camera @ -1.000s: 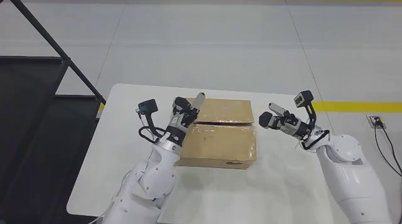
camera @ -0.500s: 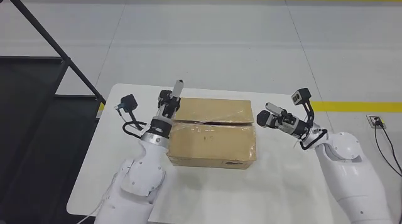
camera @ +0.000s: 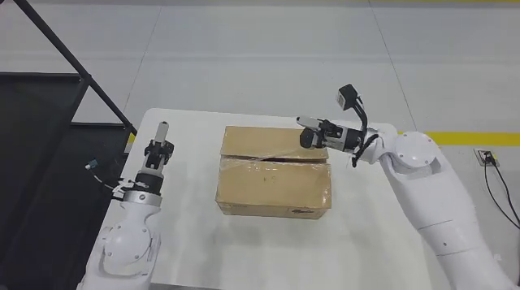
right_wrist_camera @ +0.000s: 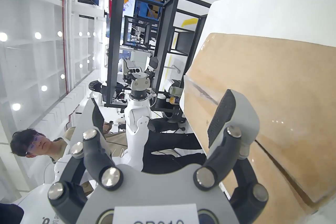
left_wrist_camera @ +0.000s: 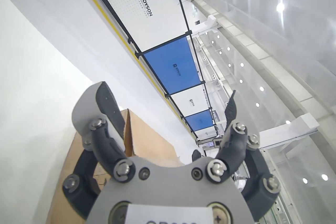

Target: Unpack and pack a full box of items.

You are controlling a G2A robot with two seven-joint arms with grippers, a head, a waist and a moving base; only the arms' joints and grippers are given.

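Inspection, top view: brown taped cardboard box (camera: 275,178) sat closed on white table (camera: 187,233); right gripper (camera: 307,132) over its far flap, left gripper (camera: 161,140) well apart. Left wrist view: left gripper (left_wrist_camera: 168,101) spread, empty. Right wrist view: right gripper (right_wrist_camera: 160,104) spread beside taped seam (right_wrist_camera: 283,170); tape should be broken before flaps are lifted.

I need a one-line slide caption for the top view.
Box on table; right gripper over its far side, left gripper apart.

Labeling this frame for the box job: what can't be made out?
- What is inside the box: top view, it is taped shut.
- Most of the box: left wrist view, the left gripper blocks it.
- Whether the right gripper touches the box: top view, too small.
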